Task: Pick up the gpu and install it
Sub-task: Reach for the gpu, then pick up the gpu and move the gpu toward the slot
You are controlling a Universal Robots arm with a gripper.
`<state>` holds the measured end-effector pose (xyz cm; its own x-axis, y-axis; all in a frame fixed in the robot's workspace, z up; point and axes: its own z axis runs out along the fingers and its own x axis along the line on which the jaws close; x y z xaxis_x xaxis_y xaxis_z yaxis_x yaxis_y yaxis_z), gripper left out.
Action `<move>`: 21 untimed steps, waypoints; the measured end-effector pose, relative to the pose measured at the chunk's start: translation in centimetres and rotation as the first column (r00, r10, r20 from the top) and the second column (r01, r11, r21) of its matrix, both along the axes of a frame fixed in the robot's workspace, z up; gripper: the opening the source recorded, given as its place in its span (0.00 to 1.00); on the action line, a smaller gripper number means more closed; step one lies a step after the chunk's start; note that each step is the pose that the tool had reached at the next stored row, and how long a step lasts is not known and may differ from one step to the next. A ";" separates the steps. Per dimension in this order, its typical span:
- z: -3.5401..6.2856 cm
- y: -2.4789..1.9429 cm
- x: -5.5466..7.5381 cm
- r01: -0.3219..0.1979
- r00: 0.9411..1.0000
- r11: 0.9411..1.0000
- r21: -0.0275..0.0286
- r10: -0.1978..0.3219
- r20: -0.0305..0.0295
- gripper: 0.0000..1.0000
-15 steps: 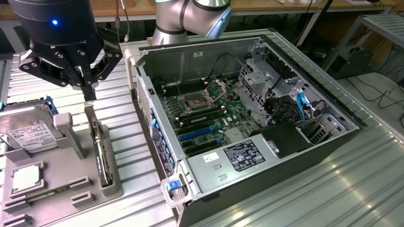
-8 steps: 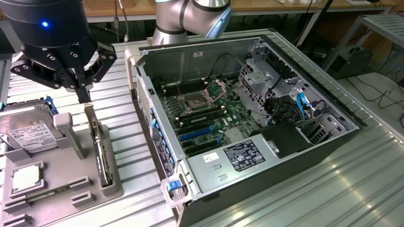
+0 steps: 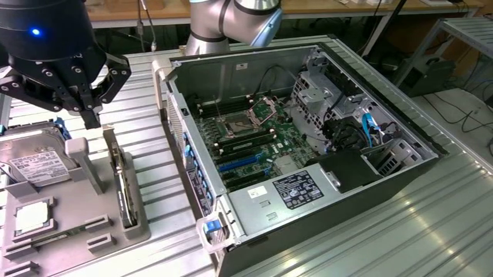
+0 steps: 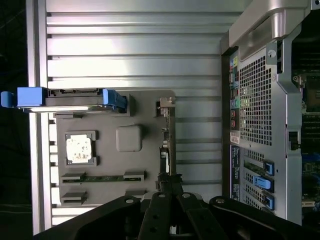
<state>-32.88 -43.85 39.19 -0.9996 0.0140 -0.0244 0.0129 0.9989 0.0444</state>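
Note:
The gpu (image 3: 124, 186) stands on its edge in a slot along the grey holder (image 3: 73, 231), at the exterior view's left. In the wrist view the gpu (image 4: 167, 142) shows as a thin strip with its metal bracket at the far end. My black gripper (image 3: 92, 120) hangs above the holder, near the far end of the card and clear of it. The fingertips (image 4: 169, 182) are pressed together right over the card's near end. The gripper is shut and holds nothing.
A hard drive with blue rails (image 4: 65, 98) and a small square silver chip (image 4: 79, 149) also sit in the holder (image 4: 130, 167). The open computer case (image 3: 308, 150) lies to the exterior view's right, with blue card slots (image 3: 239, 164) on its motherboard. Its perforated rear panel (image 4: 255, 125) faces the holder.

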 end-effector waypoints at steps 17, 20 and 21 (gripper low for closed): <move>0.00 0.00 0.0 0.000 1.000 1.000 0.000 0.000 0.000 0.30; 0.00 0.00 0.0 0.000 1.000 1.000 0.000 0.000 0.000 0.36; 0.00 0.00 0.0 0.000 1.000 1.000 0.000 0.000 0.000 0.42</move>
<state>-32.89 -43.85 39.19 -0.9996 0.0141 -0.0243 0.0130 0.9989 0.0444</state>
